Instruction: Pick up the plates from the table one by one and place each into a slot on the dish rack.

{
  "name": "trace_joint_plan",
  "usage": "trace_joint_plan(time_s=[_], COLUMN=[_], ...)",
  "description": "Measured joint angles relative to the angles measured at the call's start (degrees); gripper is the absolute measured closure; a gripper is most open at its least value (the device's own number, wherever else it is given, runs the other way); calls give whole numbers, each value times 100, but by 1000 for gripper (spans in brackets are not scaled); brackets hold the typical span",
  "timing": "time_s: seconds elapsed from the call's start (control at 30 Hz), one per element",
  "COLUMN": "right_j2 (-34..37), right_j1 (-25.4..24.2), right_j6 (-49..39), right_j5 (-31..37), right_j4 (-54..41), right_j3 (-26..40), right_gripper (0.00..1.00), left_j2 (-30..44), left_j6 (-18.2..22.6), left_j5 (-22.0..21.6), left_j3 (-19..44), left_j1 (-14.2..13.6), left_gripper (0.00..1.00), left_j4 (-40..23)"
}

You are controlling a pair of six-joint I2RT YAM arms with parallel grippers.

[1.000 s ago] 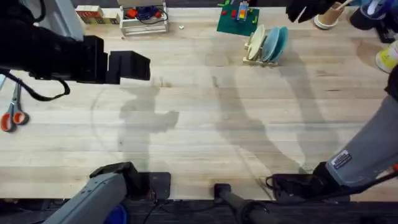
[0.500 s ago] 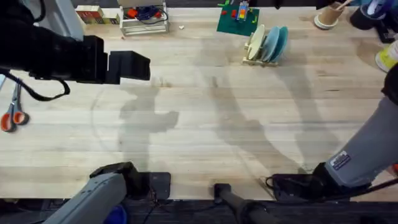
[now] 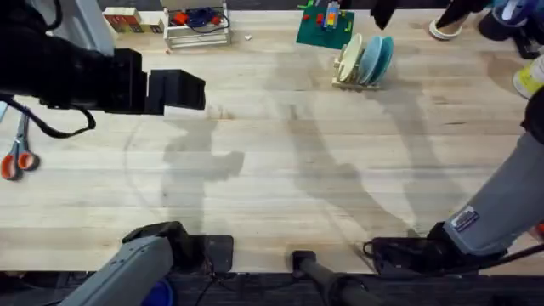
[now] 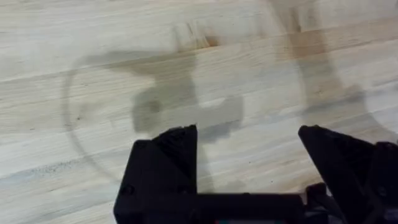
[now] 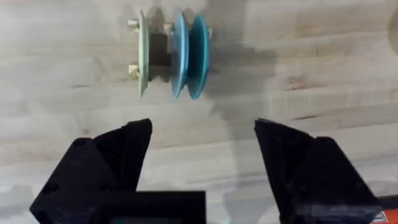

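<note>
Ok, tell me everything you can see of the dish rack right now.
The dish rack is a small pale wooden rack with upright pegs, standing at the table's far side. Three plates stand on edge in it: a cream plate, a light-blue plate and a turquoise plate. Neither tool touches it.

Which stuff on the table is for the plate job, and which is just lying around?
For the job:
- turquoise plate, standing in the rack
- wooden dish rack, also holding a light-blue plate and a cream plate
- table
- left hand and right hand, both open

Just lying about:
- scissors
- green board
- white wire rack
</note>
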Motion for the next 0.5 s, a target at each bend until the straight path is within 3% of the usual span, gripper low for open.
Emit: trace_joint_plan(time_s=[0.5], right_j2=[-353], right_j1=[645], right_j6=[0], right_j5=[81], right_j4=[-610], right_j3=[2], right_gripper=[7], left_j2=[0], left_j6=[1], left_j5=[1], left_j3=[0], left_j1=[0], left_gripper=[7], left_j4=[-2])
